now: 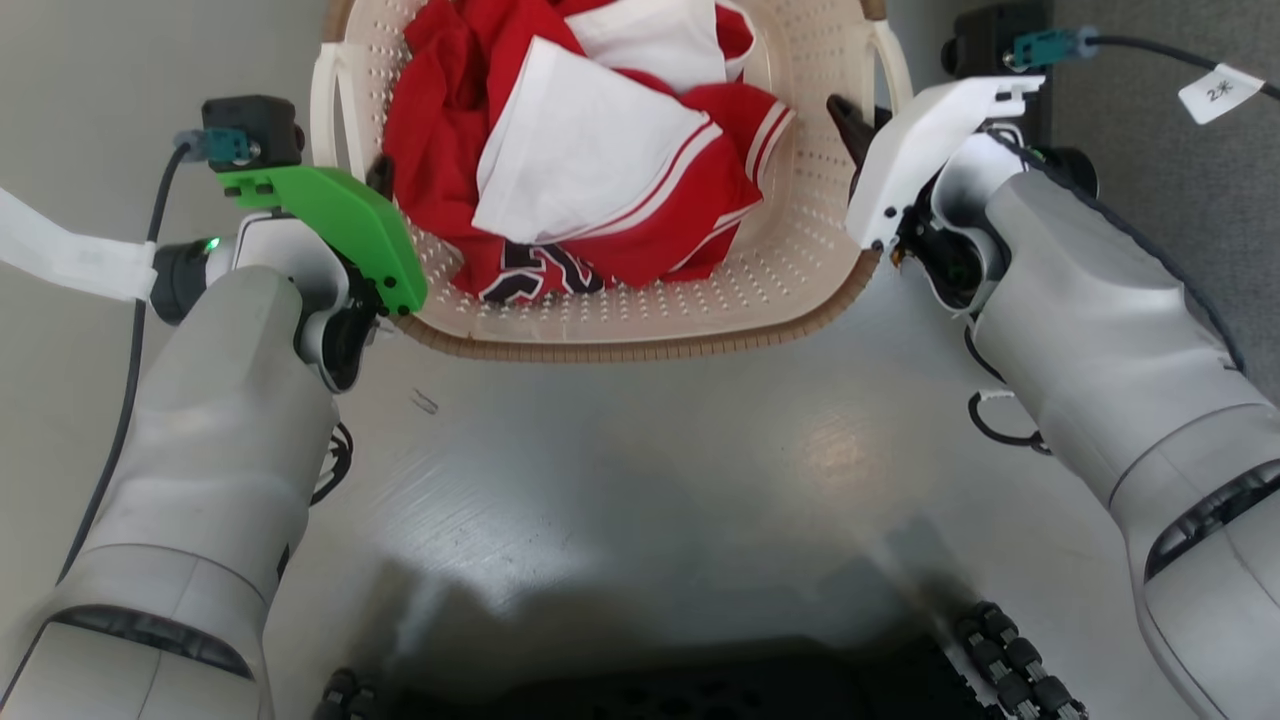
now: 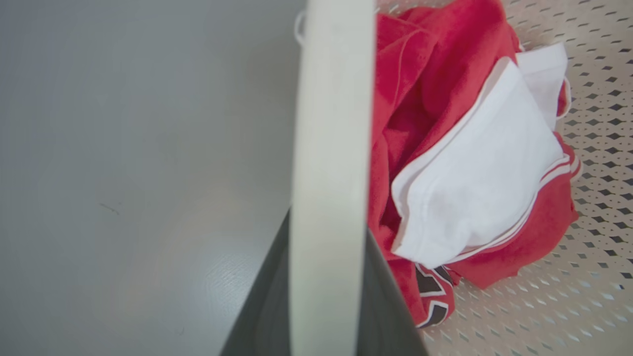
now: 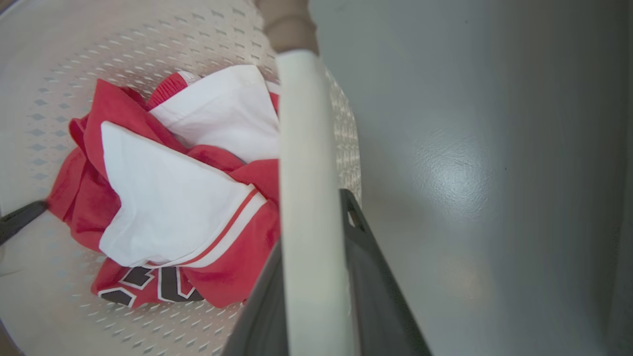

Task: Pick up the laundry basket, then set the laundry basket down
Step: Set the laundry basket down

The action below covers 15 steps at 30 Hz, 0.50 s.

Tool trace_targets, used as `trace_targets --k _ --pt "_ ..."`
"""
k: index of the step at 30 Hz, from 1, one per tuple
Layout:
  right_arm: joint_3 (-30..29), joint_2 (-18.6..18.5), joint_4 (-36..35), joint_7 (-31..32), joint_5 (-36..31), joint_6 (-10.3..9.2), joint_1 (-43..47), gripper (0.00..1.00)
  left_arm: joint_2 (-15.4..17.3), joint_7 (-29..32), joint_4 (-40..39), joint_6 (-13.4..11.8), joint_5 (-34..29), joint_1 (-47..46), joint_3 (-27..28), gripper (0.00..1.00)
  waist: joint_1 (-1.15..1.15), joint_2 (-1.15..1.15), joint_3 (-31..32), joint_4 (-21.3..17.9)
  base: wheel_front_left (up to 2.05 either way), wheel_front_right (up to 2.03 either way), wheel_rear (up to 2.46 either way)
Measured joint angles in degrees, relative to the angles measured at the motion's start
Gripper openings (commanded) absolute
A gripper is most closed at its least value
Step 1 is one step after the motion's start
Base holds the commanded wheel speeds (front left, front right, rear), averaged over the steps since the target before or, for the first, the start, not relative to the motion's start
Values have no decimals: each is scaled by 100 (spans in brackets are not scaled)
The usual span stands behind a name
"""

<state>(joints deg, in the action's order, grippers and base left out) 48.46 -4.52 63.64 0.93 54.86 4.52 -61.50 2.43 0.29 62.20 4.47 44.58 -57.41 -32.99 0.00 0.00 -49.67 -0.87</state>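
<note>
Laundry basket (image 1: 790,260) sits between left tool (image 1: 366,180) and right tool (image 1: 868,125), each clamping a handle (image 2: 331,148).

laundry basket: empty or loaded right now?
Loaded, partly. Red and white clothes lie bunched inside the laundry basket, and bare perforated floor shows around the pile in both wrist views.

Head: high, looking steeply down on laundry basket (image 1: 640,335) | Left wrist: close against left handle (image 2: 331,173) | Right wrist: close against right handle (image 3: 306,198) | Shared: clothes (image 1: 600,170), all three
</note>
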Motion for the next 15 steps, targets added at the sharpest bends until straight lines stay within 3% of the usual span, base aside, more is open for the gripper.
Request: trace_targets --k 15 --pt "-34 21 168 -190 -8 20 -305 0 -24 -145 42 12 -8 -287 -2 0 0 0 -417 3 0 0 0"
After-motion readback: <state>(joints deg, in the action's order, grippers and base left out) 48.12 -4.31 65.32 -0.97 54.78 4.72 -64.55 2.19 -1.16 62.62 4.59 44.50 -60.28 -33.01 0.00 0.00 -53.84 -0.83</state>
